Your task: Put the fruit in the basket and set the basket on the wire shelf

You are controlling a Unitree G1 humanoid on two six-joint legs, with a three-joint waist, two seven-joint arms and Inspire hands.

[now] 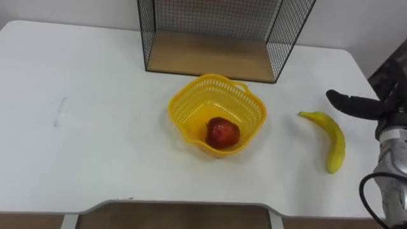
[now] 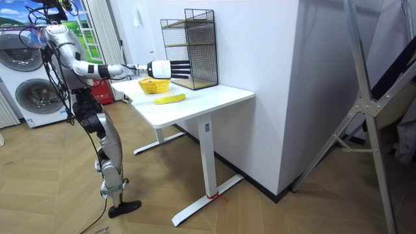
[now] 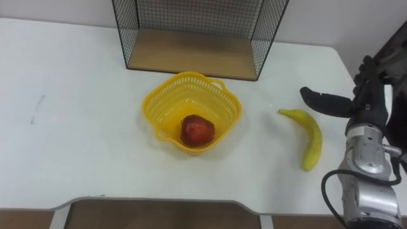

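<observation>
The white bench is seen with its rounded back corners. Its front edge is cut by a shallow recess at the robot's side. The wire shelf is set at the back edge, near the middle, with its open side turned toward the robot. The yellow basket is placed just in front of the shelf but apart from it. A red apple is held inside the basket, against its near wall. A strip of open bench surface is left between the basket and the banana. A narrower strip is left between the banana and the bench's right edge.

The banana is laid flat on the bench, outside the basket. Its long axis is run from near to far, and the stem end is pointed back and left, toward the basket. Its curve is bowed out toward the right edge.

The right hand is brought in from the right, beside the banana's far end. It is held wide, with the dark fingers stretched out straight and nothing grasped. One finger is pointed left, just beyond the stem.

In the room view the robot is shown standing upright at the bench's long front side, on the room view's left. The right arm is held out roughly level over the bench. There the hand appears to be raised clear of the banana, though this is hard to confirm from the eye views.
</observation>
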